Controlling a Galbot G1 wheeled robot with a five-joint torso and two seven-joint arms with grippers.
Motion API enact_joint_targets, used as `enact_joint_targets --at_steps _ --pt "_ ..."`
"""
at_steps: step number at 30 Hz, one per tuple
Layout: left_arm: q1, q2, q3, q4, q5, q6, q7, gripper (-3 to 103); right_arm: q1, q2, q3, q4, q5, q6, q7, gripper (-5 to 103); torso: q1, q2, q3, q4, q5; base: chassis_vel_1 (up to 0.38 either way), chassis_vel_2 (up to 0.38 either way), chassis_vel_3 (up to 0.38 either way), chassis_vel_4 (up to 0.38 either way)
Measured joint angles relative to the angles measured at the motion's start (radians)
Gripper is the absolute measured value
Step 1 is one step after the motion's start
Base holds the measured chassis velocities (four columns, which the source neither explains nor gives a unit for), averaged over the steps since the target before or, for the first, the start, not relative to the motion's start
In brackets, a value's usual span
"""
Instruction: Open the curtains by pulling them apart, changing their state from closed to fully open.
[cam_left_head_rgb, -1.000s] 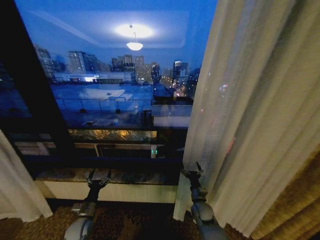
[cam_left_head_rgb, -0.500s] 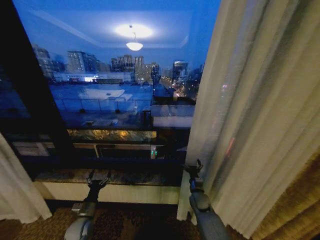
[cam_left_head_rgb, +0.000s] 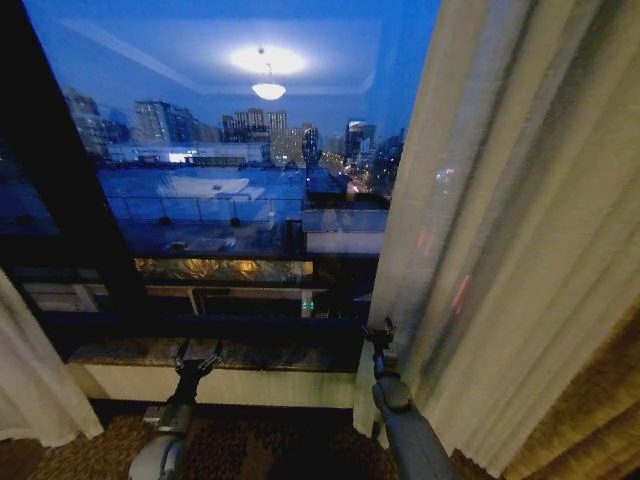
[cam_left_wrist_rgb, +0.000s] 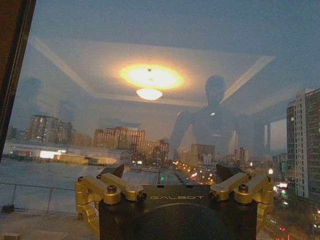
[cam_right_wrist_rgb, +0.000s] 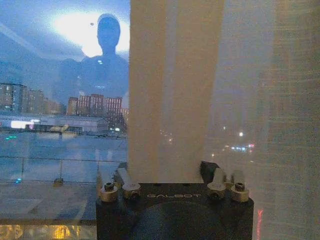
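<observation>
Left tool: hovering at lower left of centre in the head view, fingers spread and released, holding nothing, pointing at the window ledge; in the left wrist view showing gold linkages splayed wide against the glass.

Right tool: standing at lower right of centre in the head view, pressing against the inner edge of the right curtain; in the right wrist view closing its fingers on a fold of the fabric, not yet clenched on that edge.

Floor: lying dark and patterned along the bottom of the head view, under both arms.

Right curtain: hanging sheer and off-white, filling the right third of the head view from top down to the floor, pleats running vertically; in the right wrist view rising straight up from the tool.

Left curtain: hanging bunched at the lower left edge of the head view, well apart from the right one.

Brown drape: showing at the lower right corner, beside the right curtain.

Window ledge: running across just beyond the tools.

Window: lying bare between the curtains, showing a dusk city and a reflected ceiling lamp.
</observation>
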Motion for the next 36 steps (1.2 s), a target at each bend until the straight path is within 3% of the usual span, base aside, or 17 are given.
enact_joint_targets --at_steps 5,6,7,9,12,14,17,19,36 --pt "0.000 0.000 0.000 0.000 0.000 0.000 0.000 100 0.000 -0.006 0.004 0.002 0.009 0.003 -0.001 50 0.000 0.000 0.000 0.0000 -0.0001 0.000 0.000 0.000 0.000" --pt "0.000 0.000 0.000 0.000 0.000 0.000 0.000 100 0.000 -0.006 0.005 0.002 0.010 0.004 -0.001 50 0.000 0.000 0.000 0.0000 -0.0001 0.000 0.000 0.000 0.000" --pt "0.000 0.000 0.000 0.000 0.000 0.000 0.000 100 -0.001 -0.006 0.007 0.002 0.010 0.006 -0.002 38 0.000 0.000 0.000 0.0000 0.0000 0.000 0.000 0.000 0.000" --pt "0.000 0.000 0.000 0.000 0.000 0.000 0.000 100 -0.001 -0.005 0.008 0.002 0.013 0.009 -0.004 38 0.000 0.000 0.000 0.0000 0.0000 0.000 0.000 0.000 0.000" --pt "0.000 0.000 0.000 0.000 0.000 0.000 0.000 100 -0.002 0.000 0.013 0.002 0.015 0.025 -0.010 22 0.000 0.000 0.000 0.0001 0.0000 0.000 0.000 0.000 0.000" --pt "0.000 0.000 0.000 0.000 0.000 0.000 0.000 100 -0.003 0.000 0.014 0.003 0.014 0.026 -0.014 22 0.000 0.000 0.000 0.0001 0.0000 0.000 0.000 0.000 0.000" --pt "0.000 0.000 0.000 0.000 0.000 0.000 0.000 100 -0.006 0.001 0.015 0.004 0.032 0.039 -0.034 7 0.000 0.000 0.000 0.0001 -0.0001 0.000 0.000 0.000 0.000" --pt "0.000 0.000 0.000 0.000 0.000 0.000 0.000 100 -0.007 0.001 0.017 0.004 0.035 0.042 -0.044 3 0.000 0.000 0.000 0.0000 0.0000 0.000 0.000 0.000 0.000" --pt "0.000 0.000 0.000 0.000 0.000 0.000 0.000 100 -0.011 -0.003 0.023 0.001 0.063 0.050 -0.058 0 0.000 0.000 0.000 0.0002 0.0000 -0.056 -0.052 0.054 0.047"
